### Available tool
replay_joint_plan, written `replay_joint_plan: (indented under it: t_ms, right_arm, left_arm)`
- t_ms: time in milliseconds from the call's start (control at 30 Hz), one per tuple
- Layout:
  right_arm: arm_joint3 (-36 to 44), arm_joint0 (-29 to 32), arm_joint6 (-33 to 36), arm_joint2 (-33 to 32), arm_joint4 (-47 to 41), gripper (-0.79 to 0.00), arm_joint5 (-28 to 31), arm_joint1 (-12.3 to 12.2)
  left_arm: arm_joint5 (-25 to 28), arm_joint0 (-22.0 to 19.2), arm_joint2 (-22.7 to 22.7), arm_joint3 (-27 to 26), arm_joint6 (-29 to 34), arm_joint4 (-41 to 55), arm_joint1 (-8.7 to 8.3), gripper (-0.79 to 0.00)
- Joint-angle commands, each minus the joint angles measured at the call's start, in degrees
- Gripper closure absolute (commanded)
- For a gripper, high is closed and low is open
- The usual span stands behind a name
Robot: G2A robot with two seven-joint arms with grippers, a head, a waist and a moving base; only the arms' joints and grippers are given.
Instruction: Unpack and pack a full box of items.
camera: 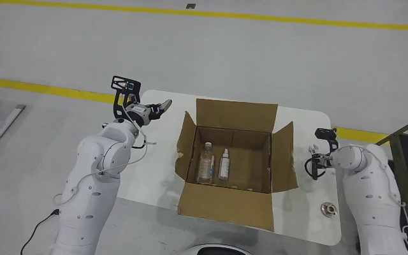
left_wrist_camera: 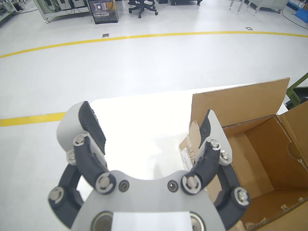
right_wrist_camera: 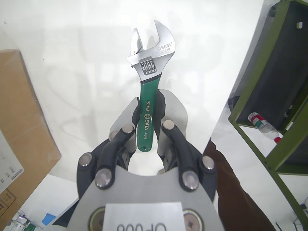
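An open cardboard box (camera: pixel 233 162) stands in the middle of the white table (camera: pixel 306 127), its flaps spread. Inside lie a clear plastic bottle (camera: pixel 205 162) and a small white spray bottle (camera: pixel 224 164), side by side. My right gripper (right_wrist_camera: pixel 149 108) is shut on the green handle of an adjustable wrench (right_wrist_camera: pixel 149 73), held over the table beyond the box's right flap (right_wrist_camera: pixel 21 111). My left gripper (left_wrist_camera: pixel 148 123) stands open with nothing between its fingers, above the table's far left corner, just outside the box (left_wrist_camera: pixel 252 145). In the top view it shows as a dark gripper (camera: pixel 159 108).
A small round metal part (camera: pixel 328 208) lies on the table's near right area. A green metal rack (right_wrist_camera: pixel 272 92) with a bottle on its shelf stands off the table's right edge. Bare table lies left of the box.
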State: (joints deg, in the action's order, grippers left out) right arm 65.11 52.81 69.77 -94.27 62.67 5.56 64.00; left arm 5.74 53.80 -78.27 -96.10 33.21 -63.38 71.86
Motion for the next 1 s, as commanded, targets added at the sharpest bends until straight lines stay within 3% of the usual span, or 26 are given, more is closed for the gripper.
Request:
replay_joint_plan:
  t_ms: [0, 500, 967]
  right_arm:
    - [3.0, 0.8, 1.2, -1.3, -1.1, 0.0, -0.1, -0.3]
    - [37.2, 8.4, 8.0, -13.1, -12.7, 0.0, -4.9, -2.2]
    - [39.6, 10.5, 6.4, -12.4, -12.7, 0.0, -5.5, -2.4]
  left_arm:
    - [0.0, 0.0, 0.0, 0.0, 0.0, 0.0, 0.0, -0.785]
    - [0.0, 0.0, 0.0, 0.0, 0.0, 0.0, 0.0, -0.785]
    - [0.0, 0.0, 0.0, 0.0, 0.0, 0.0, 0.0, -0.785]
